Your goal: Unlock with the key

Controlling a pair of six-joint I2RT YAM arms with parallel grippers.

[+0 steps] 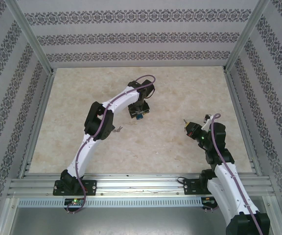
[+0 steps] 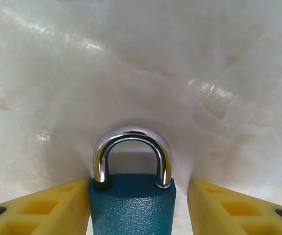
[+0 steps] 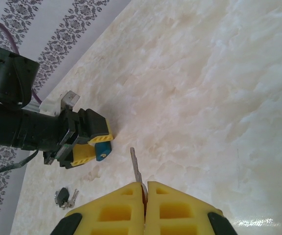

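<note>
One padlock (image 2: pixel 131 208), one key (image 3: pixel 135 164), one spare bunch (image 3: pixel 66 197) (on the table (image 2: pixel 141 58)). The left gripper (image 2: pixel 138 185) has its jaws apart around the padlock, one finger (image 2: pixel 58 205) touching it. The right gripper (image 3: pixel 145 188) is clamped on the key.

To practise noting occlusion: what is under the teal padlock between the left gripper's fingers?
Pale marbled table shows around the padlock and through its shackle. The lock's body covers the spot directly beneath it, so nothing there can be made out.

pale marble-look table (image 1: pixel 170 98), glossy with glare; patterned striped wallpaper (image 1: pixel 131 36) on three sides; aluminium frame (image 1: pixel 141 183) along near edge.
</note>
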